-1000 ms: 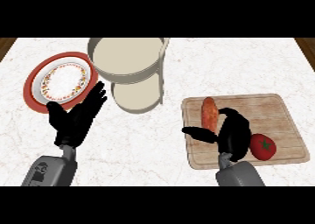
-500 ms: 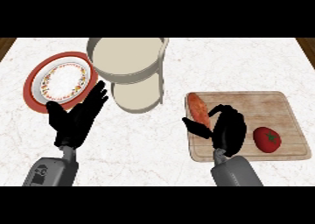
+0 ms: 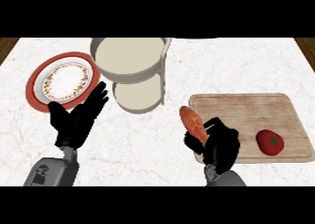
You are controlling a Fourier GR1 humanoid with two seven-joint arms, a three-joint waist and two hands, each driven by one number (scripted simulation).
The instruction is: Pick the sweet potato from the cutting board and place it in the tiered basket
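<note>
right robot hand (image 3: 217,148) was closed round the lower end of the sweet potato (image 3: 191,122) | it stuck out above the hand, at the left edge of the cutting board (image 3: 250,113) | judged stiff, fairly heavy, not fragile; a hold nearer its middle seemed steadier | tiered basket (image 3: 130,61) lay up-left of the hand

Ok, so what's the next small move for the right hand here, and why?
Probably carry the sweet potato forward and leftward toward the tiered basket. The right hand is curled round it at the left edge of the cutting board, while the basket stands apart, toward the view's upper left.
</note>
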